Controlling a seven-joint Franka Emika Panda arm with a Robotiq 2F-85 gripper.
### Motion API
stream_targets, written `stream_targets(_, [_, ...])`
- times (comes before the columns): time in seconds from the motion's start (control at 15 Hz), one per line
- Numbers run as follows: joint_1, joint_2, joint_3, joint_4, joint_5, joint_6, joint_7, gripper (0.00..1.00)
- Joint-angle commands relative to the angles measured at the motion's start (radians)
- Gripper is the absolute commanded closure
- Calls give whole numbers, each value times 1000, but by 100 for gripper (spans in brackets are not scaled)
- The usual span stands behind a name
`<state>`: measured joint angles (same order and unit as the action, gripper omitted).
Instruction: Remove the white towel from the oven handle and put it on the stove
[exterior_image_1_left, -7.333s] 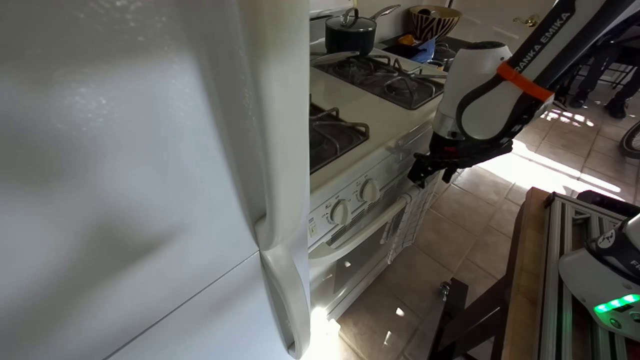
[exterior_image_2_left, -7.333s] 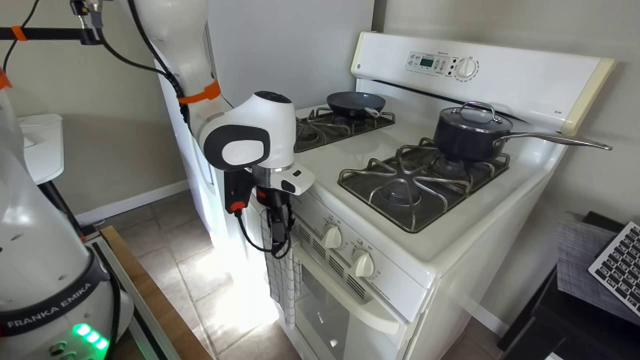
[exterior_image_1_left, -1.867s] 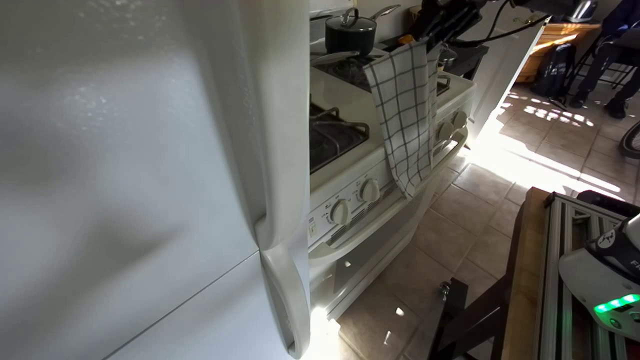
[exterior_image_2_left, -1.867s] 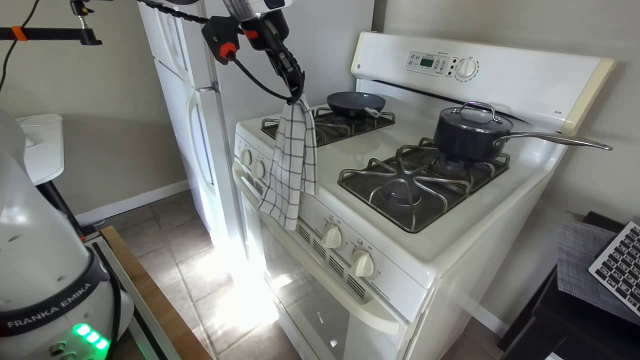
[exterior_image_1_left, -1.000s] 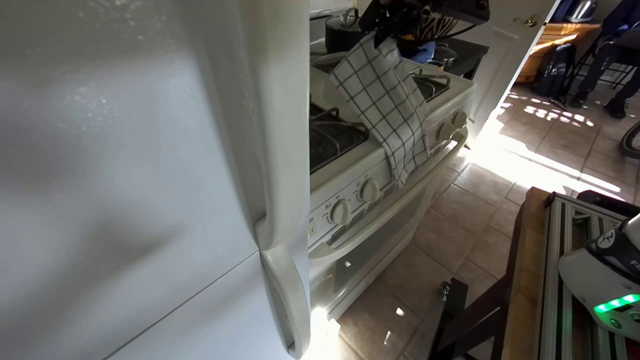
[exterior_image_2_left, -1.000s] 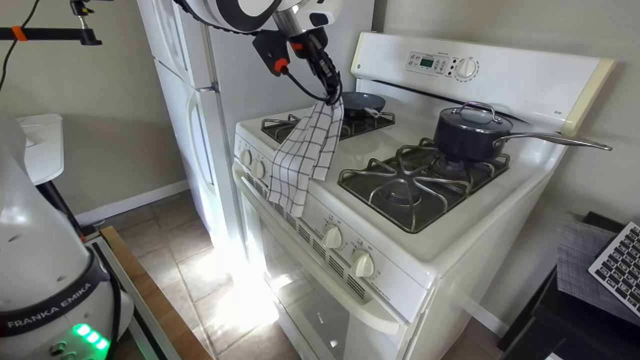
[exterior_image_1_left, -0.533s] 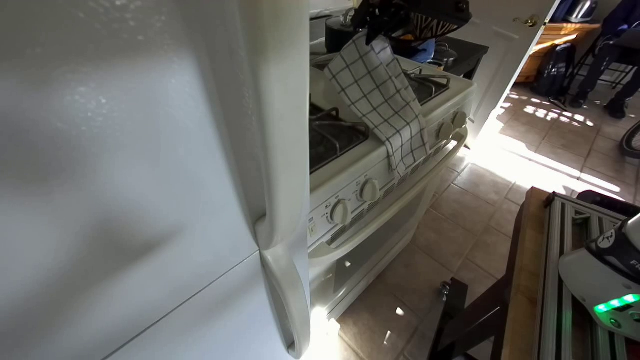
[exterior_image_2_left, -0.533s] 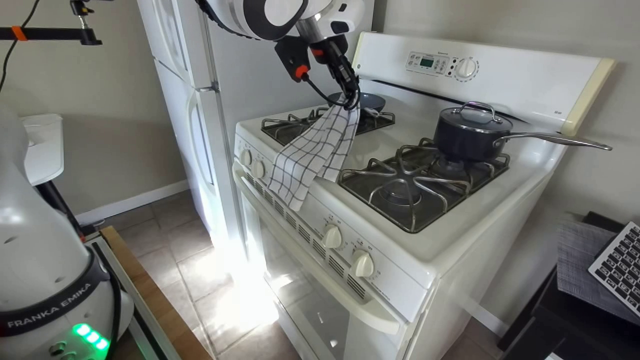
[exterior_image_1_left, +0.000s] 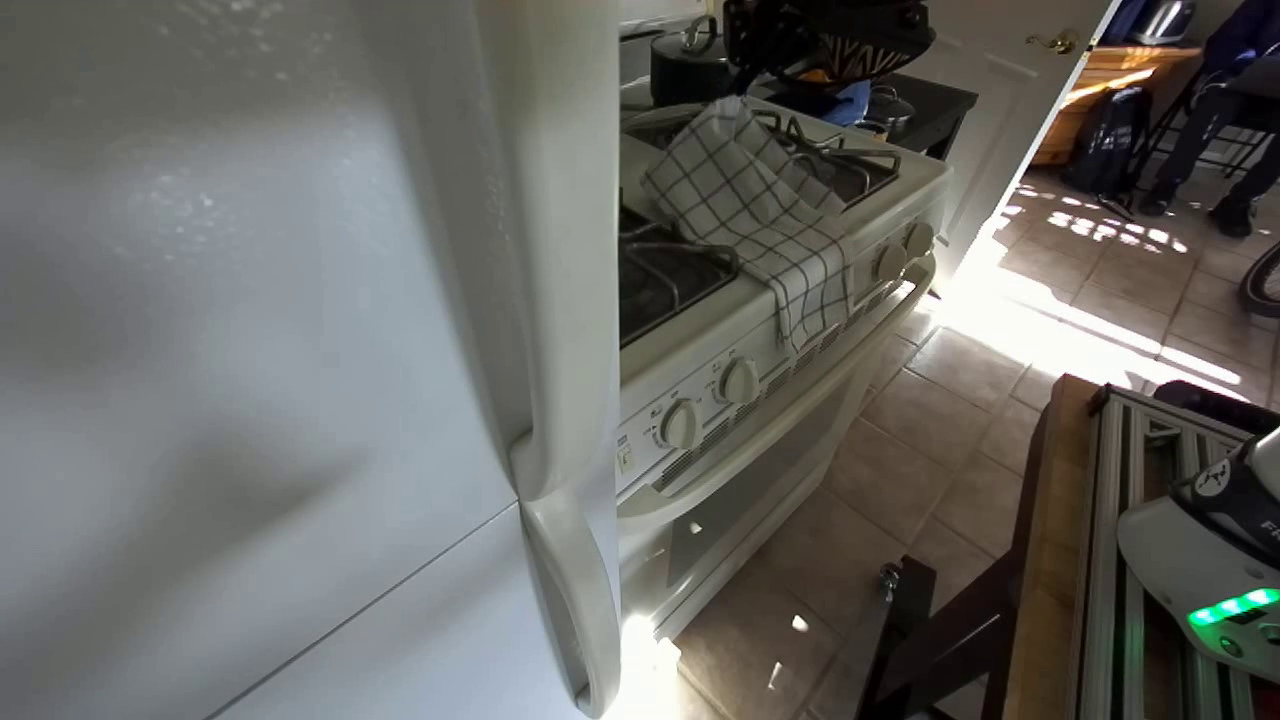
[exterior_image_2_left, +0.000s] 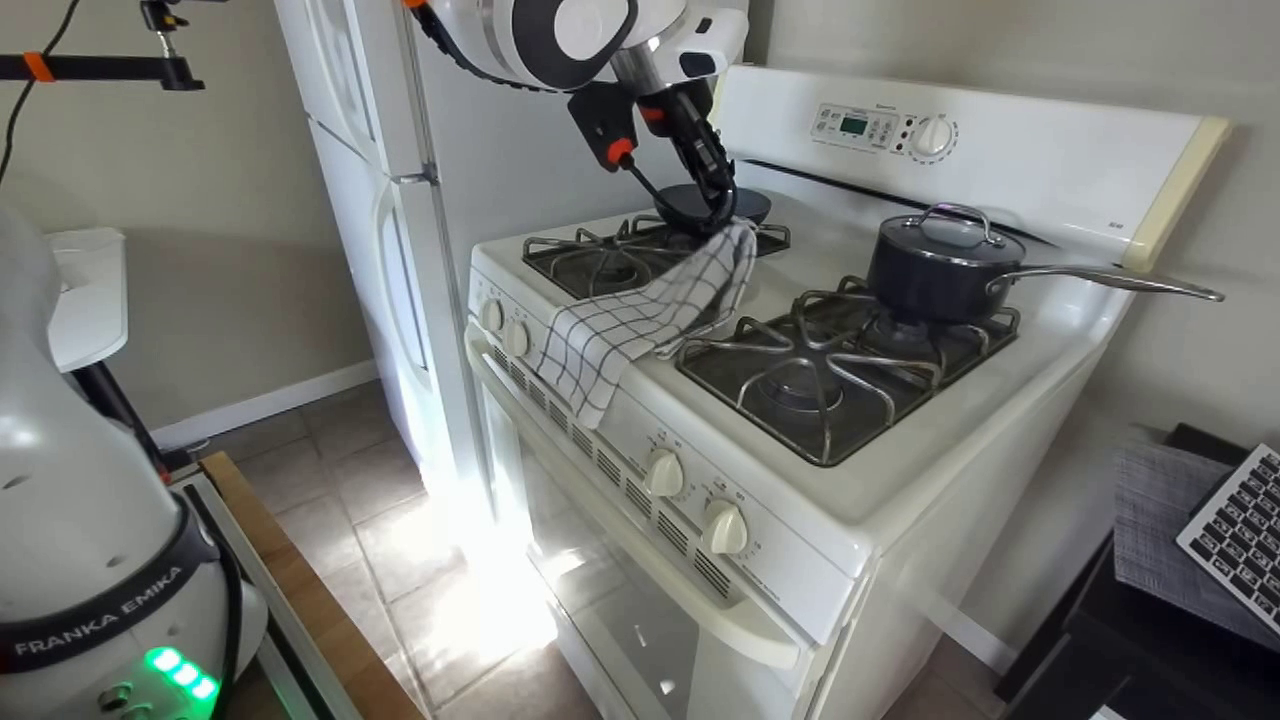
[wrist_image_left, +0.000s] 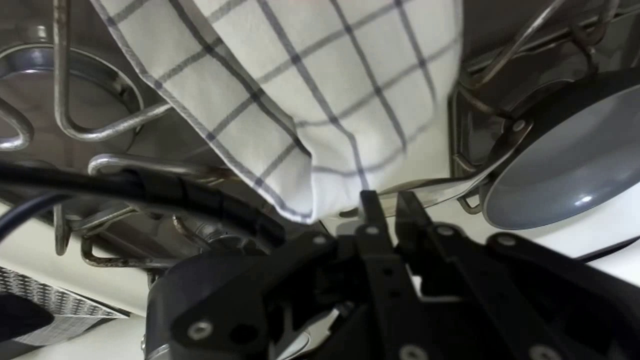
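Observation:
The white towel (exterior_image_2_left: 625, 320) with its dark grid lies over the stove (exterior_image_2_left: 850, 510) between the two burner grates. Its front end hangs past the front edge over the control panel; its rear end rises in a loose fold just under my gripper (exterior_image_2_left: 722, 222). In the wrist view my gripper (wrist_image_left: 389, 197) is slightly open, a narrow gap showing between the fingertips with no cloth in it. The towel (wrist_image_left: 340, 100) sits beside the left fingertip there; whether they touch I cannot tell. The oven handle (exterior_image_2_left: 745, 632) is bare.
A frying pan (exterior_image_2_left: 752, 208) stands on the back left burner, its handle (wrist_image_left: 435, 192) close beyond my fingertips. A lidded saucepan (exterior_image_2_left: 940, 270) is on the far grate, its long handle sticking out. The tall fridge (exterior_image_1_left: 300, 300) adjoins the stove's side.
The towel, on the handle at first, was lifted and carried over the stove. In the last half second my fingers parted slightly and its raised end sank toward the stovetop.

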<state>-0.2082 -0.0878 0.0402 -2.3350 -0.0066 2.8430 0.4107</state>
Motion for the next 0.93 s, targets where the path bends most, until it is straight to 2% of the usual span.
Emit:
stream_targets(0.0, [2, -3, 8, 6, -8, -16, 21, 54])
stream_targets(0.47, [16, -59, 12, 11, 8, -57, -17, 2])
stream_targets(0.53, [22, -76, 11, 14, 15, -77, -34, 0])
stream_targets(0.6, [51, -93, -17, 20, 4, -103, -41, 0])
stream_targets(0.87, [57, -159, -23, 50, -17, -208, -71, 0])
